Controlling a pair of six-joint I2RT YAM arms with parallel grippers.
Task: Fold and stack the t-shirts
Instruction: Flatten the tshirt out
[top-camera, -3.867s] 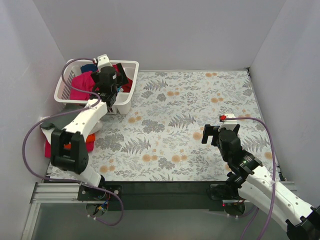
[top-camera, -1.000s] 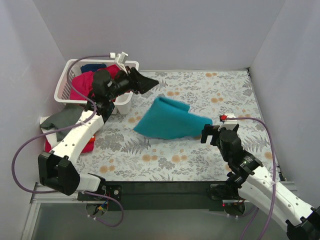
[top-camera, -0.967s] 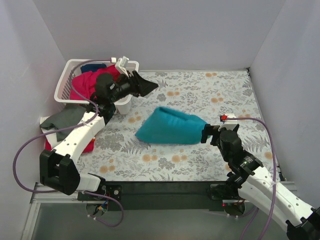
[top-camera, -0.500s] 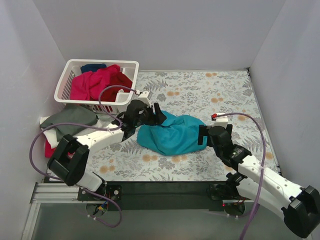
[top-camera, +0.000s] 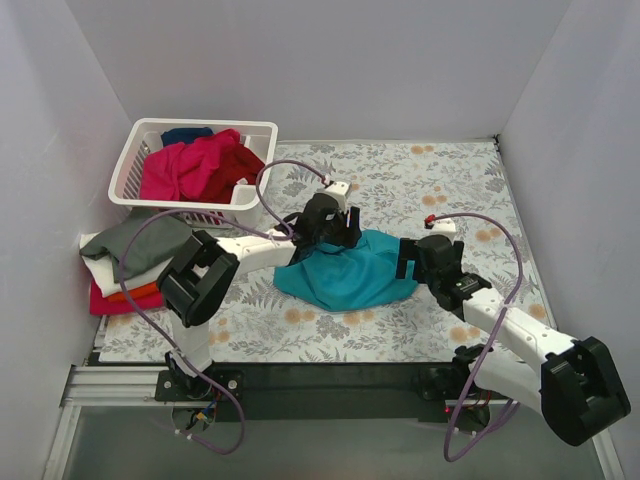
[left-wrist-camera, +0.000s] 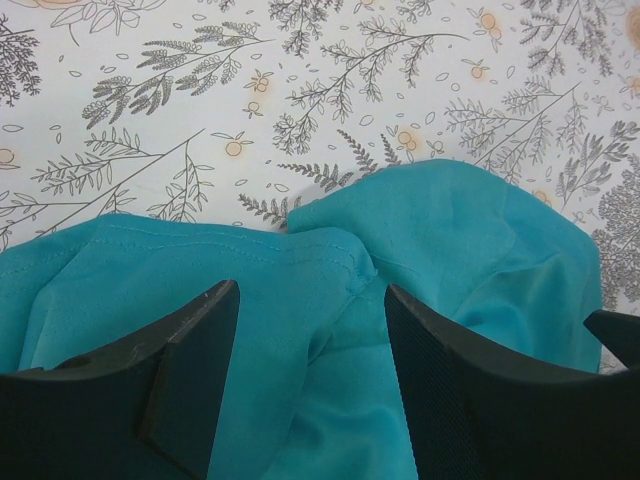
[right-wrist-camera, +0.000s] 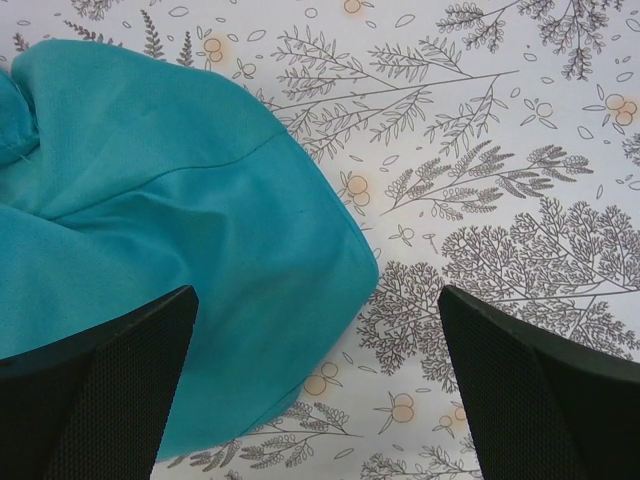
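The teal shirt lies crumpled just short of the table's middle, toward 6 o'clock in my top view. My left arm reaches low and long across the table, and the left gripper sits at the shirt's 11 o'clock edge. It is released, with its fingers spread either side of a stitched fold and not pinching it. My right arm stretches in from 4 o'clock. The right gripper is at the shirt's 3 o'clock edge, spread wide over the cloth's rim and bare table, and it grasps nothing. At 10 o'clock the basket holds magenta, dark red and navy shirts. At 9 o'clock there is a folded stack with grey on top. The table cover is a leaf-and-flower print, and pale plain walls close in three sides.
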